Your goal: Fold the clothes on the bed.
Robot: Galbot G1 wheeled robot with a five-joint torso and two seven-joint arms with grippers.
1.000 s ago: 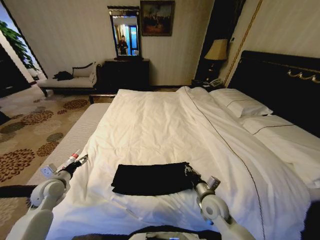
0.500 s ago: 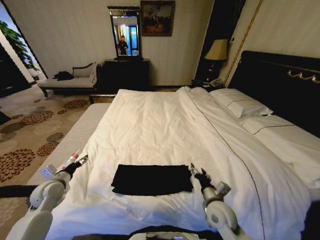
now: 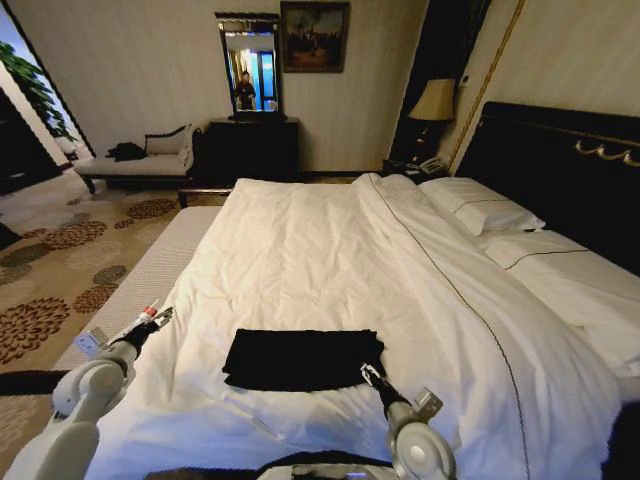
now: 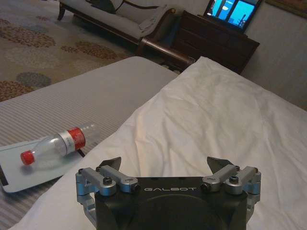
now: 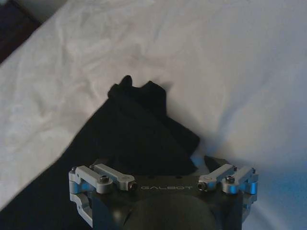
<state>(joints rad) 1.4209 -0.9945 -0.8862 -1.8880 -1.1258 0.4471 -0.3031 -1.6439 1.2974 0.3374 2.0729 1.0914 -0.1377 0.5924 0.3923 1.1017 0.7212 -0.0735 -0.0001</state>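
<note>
A folded soft black T-shirt [image 3: 303,359] lies near the foot of the big white bed [image 3: 330,240].
The right gripper [image 3: 371,377] sits spread open at its near right corner; the left gripper [image 3: 160,318] is spread open, well apart.

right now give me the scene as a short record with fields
garment: black soft fabric T-shirt, folded into a flat rectangle
surface: large bed with white duvet
left gripper: open, over the bed's left edge, apart from the shirt
right gripper: open, at the shirt's near right corner
beside bed: clear plastic bottle with red cap
</note>
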